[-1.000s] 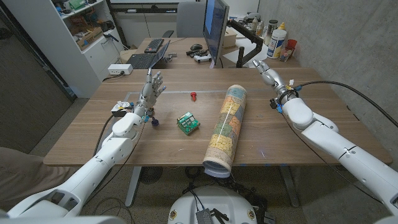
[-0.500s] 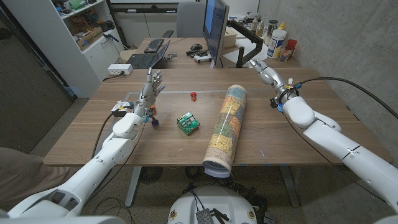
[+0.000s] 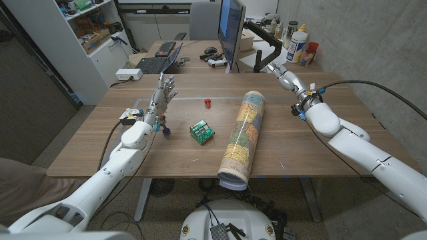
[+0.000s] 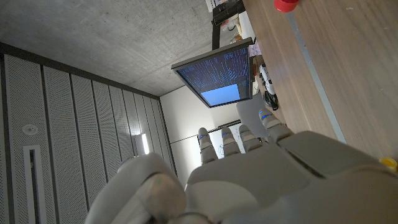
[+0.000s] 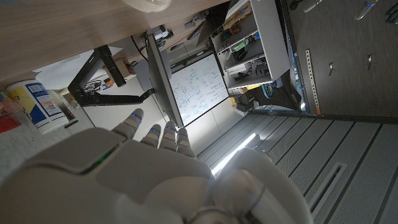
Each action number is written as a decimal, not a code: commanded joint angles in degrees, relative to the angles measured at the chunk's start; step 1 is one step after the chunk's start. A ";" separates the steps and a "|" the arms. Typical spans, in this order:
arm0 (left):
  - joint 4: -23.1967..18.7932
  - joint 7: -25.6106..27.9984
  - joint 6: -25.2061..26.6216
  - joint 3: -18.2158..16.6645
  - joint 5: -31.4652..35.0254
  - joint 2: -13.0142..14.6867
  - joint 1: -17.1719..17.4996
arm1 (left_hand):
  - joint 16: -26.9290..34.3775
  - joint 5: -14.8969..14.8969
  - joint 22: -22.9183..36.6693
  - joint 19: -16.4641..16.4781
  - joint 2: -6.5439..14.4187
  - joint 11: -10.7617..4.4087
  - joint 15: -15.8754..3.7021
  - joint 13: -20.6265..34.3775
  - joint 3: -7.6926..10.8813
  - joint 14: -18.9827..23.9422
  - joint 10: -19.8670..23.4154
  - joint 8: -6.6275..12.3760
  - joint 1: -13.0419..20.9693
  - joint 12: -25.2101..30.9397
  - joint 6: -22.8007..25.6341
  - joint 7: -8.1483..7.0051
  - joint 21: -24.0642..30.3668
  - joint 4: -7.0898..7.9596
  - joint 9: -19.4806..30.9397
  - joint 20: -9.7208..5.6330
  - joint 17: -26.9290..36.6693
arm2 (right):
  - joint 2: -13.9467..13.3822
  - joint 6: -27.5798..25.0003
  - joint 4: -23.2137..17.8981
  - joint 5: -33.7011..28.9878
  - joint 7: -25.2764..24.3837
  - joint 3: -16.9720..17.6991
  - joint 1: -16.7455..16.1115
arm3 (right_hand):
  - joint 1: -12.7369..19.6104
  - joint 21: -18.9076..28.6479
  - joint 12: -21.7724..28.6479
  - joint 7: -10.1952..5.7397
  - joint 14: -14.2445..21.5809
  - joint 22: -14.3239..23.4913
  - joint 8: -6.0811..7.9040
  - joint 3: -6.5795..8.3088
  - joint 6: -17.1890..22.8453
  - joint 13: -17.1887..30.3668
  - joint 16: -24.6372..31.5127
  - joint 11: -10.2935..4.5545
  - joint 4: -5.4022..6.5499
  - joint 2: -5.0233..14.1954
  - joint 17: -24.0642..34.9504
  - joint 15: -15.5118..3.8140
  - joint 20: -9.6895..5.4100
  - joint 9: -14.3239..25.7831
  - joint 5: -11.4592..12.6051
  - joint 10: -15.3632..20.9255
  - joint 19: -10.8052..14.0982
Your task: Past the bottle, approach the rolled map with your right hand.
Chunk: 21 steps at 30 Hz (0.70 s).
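Lying lengthwise on the wooden table (image 3: 100, 143), the rolled map (image 3: 243, 137) runs from the middle of the table to the near edge, where its open white end hangs slightly over. Its printed surface is coloured, but the details are too small to read.

The right hand (image 3: 283, 75) is raised over the far right part of the table, well apart from the map's far end. Its fingers (image 3: 275, 67) reach toward the far edge, straight and close together, holding nothing. In the right wrist view the right hand (image 5: 149, 174) is seen from behind, fingertips (image 5: 153, 132) extended with blue lights on them. A white bottle with a blue and yellow label (image 5: 37, 102) is partly cut off at the picture's edge there. In the head view the same bottle (image 3: 297, 44) stands on a desk beyond the table.

The left hand (image 3: 162, 93) is held up over the left side of the table, fingers apart and empty. The left wrist view shows the left hand (image 4: 249, 162) from behind, filling much of the lower part of the picture.

Between the left hand and the map sits a small green block (image 3: 201, 131). A small red object (image 3: 207, 102) sits farther back; its shape is hard to make out. A monitor (image 3: 230, 30) stands behind the table, seen edge-on.
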 commanded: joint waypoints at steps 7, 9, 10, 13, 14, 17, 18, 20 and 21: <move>1.16 -0.63 -1.03 0.27 1.23 0.58 -0.69 | 0.42 -0.03 0.21 0.33 0.19 -0.20 -0.25 0.28 -0.43 -0.56 0.53 1.08 0.67 0.27 2.62 0.07 0.39 0.11 0.34 -0.15 0.10 | -3.59 -2.49 -4.09 -5.80 0.38 0.35 -1.68 | 0.32 0.64 0.09 -0.58 0.35 0.12 0.12 -0.28 -0.40 0.21 0.25 -0.73 -0.40 -0.05 0.16 -0.24 0.00 0.30 0.36 -0.31 0.32; 1.25 -0.83 -1.13 0.30 1.22 0.58 -0.81 | 0.41 -0.04 0.21 0.34 0.17 -0.21 -0.22 0.28 -0.45 -0.58 0.57 1.13 0.68 0.27 2.96 -0.04 0.39 0.10 0.33 -0.13 0.10 | -4.16 -2.84 -4.66 -6.92 0.87 0.05 -1.57 | 0.31 0.66 -0.01 -0.61 0.39 0.12 0.00 -0.30 -0.71 0.21 0.24 -0.73 -0.40 -0.05 0.16 -0.24 0.10 0.31 0.41 -0.57 0.42; 1.27 -0.86 -1.19 0.32 1.28 0.59 -0.86 | 0.42 -0.05 0.21 0.34 0.16 -0.18 -0.22 0.28 -0.45 -0.57 0.58 1.12 0.69 0.27 2.99 -0.08 0.38 0.10 0.33 -0.13 0.10 | -4.45 -3.09 -4.97 -7.54 1.10 -0.10 -1.49 | 0.32 0.66 -0.06 -0.61 0.41 0.11 -0.08 -0.30 -0.93 0.21 0.24 -0.70 -0.41 -0.06 0.16 -0.21 0.14 0.31 0.43 -0.69 0.45; 1.36 -0.98 -1.40 0.37 1.34 0.52 -0.97 | 0.42 -0.06 0.21 0.29 0.15 -0.24 -0.21 0.28 -0.46 -0.57 0.66 1.07 0.70 0.29 3.01 -0.01 0.36 0.10 0.33 -0.13 0.10 | -5.57 -4.04 -6.01 -8.90 2.36 -0.30 -1.23 | 0.40 0.70 -0.20 -0.58 0.43 0.11 -0.18 -0.32 -1.28 0.22 0.22 -0.83 -0.48 -0.12 0.16 -0.06 0.24 0.31 0.51 -1.06 0.61; 1.34 -0.91 -1.43 0.38 1.36 0.48 -0.96 | 0.42 -0.07 0.21 0.33 0.14 -0.21 -0.21 0.28 -0.47 -0.58 0.66 1.05 0.70 0.29 3.03 -0.03 0.38 0.10 0.33 -0.15 0.10 | -6.29 -4.56 -6.60 -9.48 3.03 -0.27 -1.13 | 0.43 0.71 -0.23 -0.57 0.45 0.11 -0.20 -0.33 -1.36 0.22 0.22 -0.79 -0.50 -0.14 0.16 -0.05 0.31 0.31 0.54 -1.15 0.68; 1.06 -0.76 -1.32 0.34 1.31 0.57 -0.71 | 0.42 -0.07 0.21 0.32 0.13 -0.20 -0.20 0.28 -0.48 -0.57 0.66 1.01 0.72 0.28 3.09 0.03 0.37 0.09 0.32 -0.14 0.10 | -7.19 -5.05 -7.38 -10.09 3.77 0.11 -1.20 | 0.51 0.76 -0.25 -0.49 0.56 0.10 -0.27 -0.34 -1.65 0.22 0.24 -0.84 -0.56 -0.19 0.15 -0.05 0.39 0.32 0.60 -1.21 0.85; 0.97 -0.66 -1.28 0.33 1.36 0.62 -0.61 | 0.42 -0.08 0.21 0.32 0.12 -0.20 -0.22 0.28 -0.48 -0.58 0.68 1.00 0.72 0.29 3.09 0.05 0.37 0.09 0.32 -0.15 0.10 | -7.42 -5.12 -7.60 -10.25 3.93 0.24 -1.25 | 0.55 0.79 -0.27 -0.45 0.59 0.10 -0.30 -0.34 -1.76 0.22 0.24 -0.88 -0.59 -0.20 0.15 -0.06 0.40 0.32 0.63 -1.27 0.96; 0.84 -0.64 -1.11 0.32 1.27 0.71 -0.46 | 0.43 -0.08 0.21 0.37 0.11 -0.20 -0.22 0.28 -0.49 -0.58 0.71 1.02 0.73 0.29 3.26 0.04 0.39 0.09 0.32 -0.15 0.10 | -7.74 -5.14 -7.89 -10.49 4.22 0.42 -1.32 | 0.63 0.85 -0.30 -0.46 0.62 0.09 -0.30 -0.34 -1.87 0.22 0.23 -0.83 -0.64 -0.24 0.15 -0.09 0.33 0.32 0.69 -1.37 1.18; 0.81 -0.67 -1.06 0.33 1.30 0.78 -0.42 | 0.42 -0.09 0.21 0.39 0.11 -0.22 -0.24 0.28 -0.49 -0.59 0.70 1.01 0.74 0.28 3.31 -0.01 0.39 0.09 0.32 -0.16 0.10 | -7.82 -5.13 -7.97 -10.65 4.29 0.47 -1.34 | 0.65 0.87 -0.31 -0.42 0.63 0.09 -0.31 -0.34 -1.92 0.22 0.23 -0.82 -0.66 -0.24 0.15 -0.10 0.36 0.32 0.71 -1.39 1.25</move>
